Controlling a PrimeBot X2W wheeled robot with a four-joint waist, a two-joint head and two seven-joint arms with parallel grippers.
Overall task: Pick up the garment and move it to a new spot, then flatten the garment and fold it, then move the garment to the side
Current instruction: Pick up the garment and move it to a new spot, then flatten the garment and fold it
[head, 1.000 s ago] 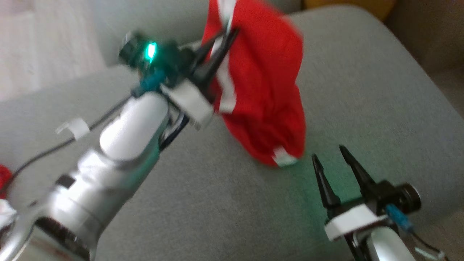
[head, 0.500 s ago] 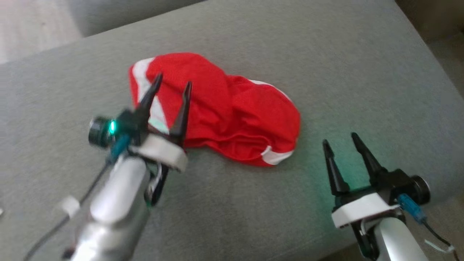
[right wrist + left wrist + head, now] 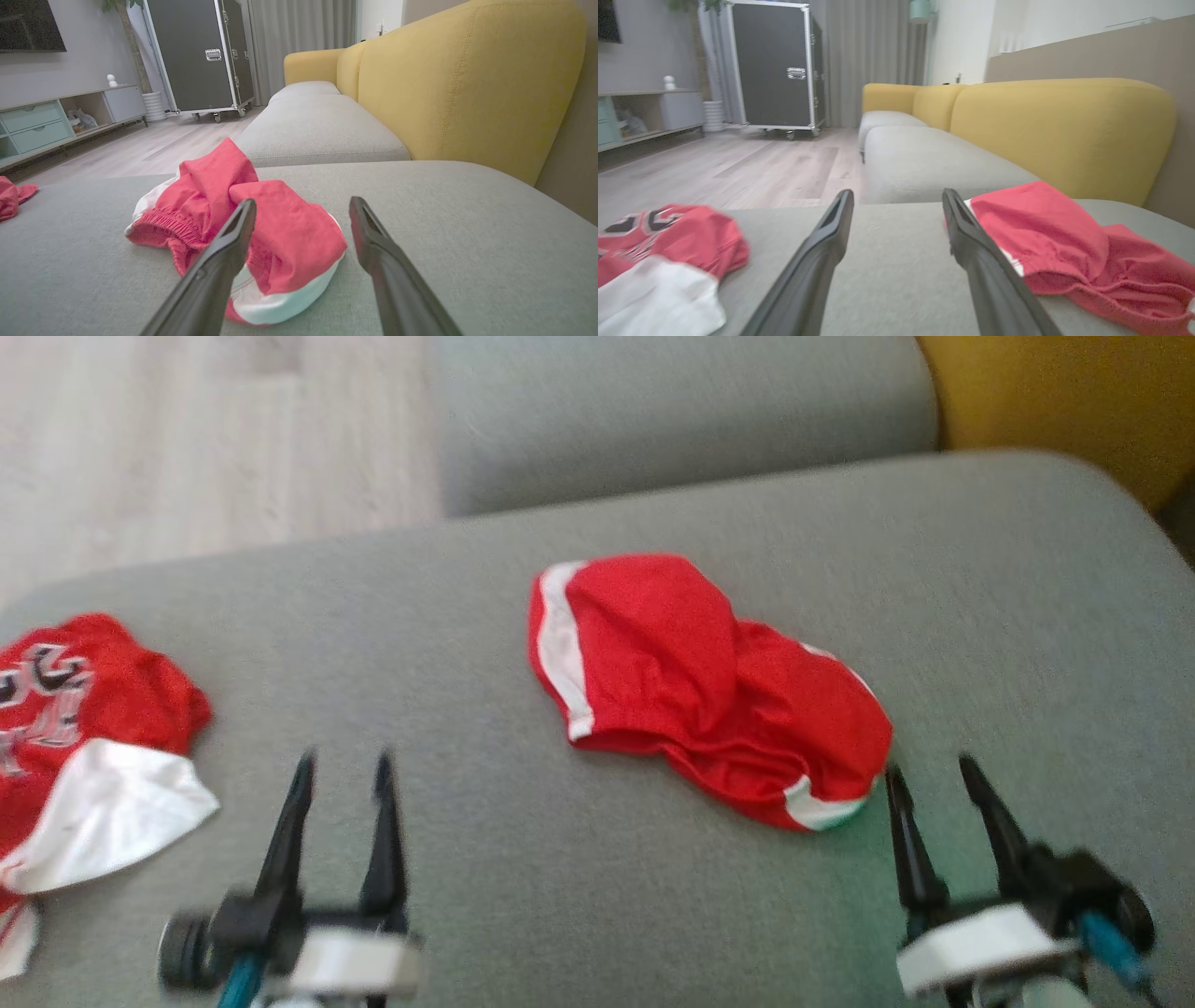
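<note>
In the head view, a crumpled red fabric garment with white stripes (image 3: 709,681) is seen on the grey sofa cushion (image 3: 560,877), just ahead of the right tool (image 3: 931,768) and well right of the left tool (image 3: 344,763). Both tools are held open and empty. In the left wrist view, the garment is found right of the tool. In the right wrist view, it lies just before the tool, slightly left.

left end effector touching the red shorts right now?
Apart. In the head view the left end effector is open, with a wide strip of bare grey cushion between it and the red shorts.
</note>
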